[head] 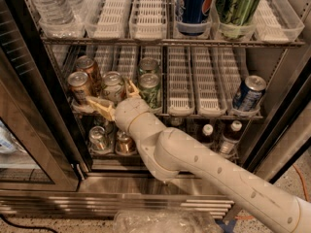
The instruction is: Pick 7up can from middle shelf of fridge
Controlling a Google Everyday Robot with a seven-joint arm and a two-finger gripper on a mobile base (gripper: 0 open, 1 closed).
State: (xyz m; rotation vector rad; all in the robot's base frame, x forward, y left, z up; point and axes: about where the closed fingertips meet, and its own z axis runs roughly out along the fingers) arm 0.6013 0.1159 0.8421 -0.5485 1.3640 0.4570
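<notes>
Warm light falls from above and in front into the fridge (146, 191), and its steel base throws back pale streaks of glare. The white trays of the middle shelf (204, 89) are bright; the rack below is dim, its bottles half in shadow. The gripper (114, 97), at that shelf's left front with fingers (99, 106) spread about the 7up can (112, 83), is well lit. The pale arm (209, 171) looks almost washed out. The uprights splay toward the edges, and everything is slightly soft.
</notes>
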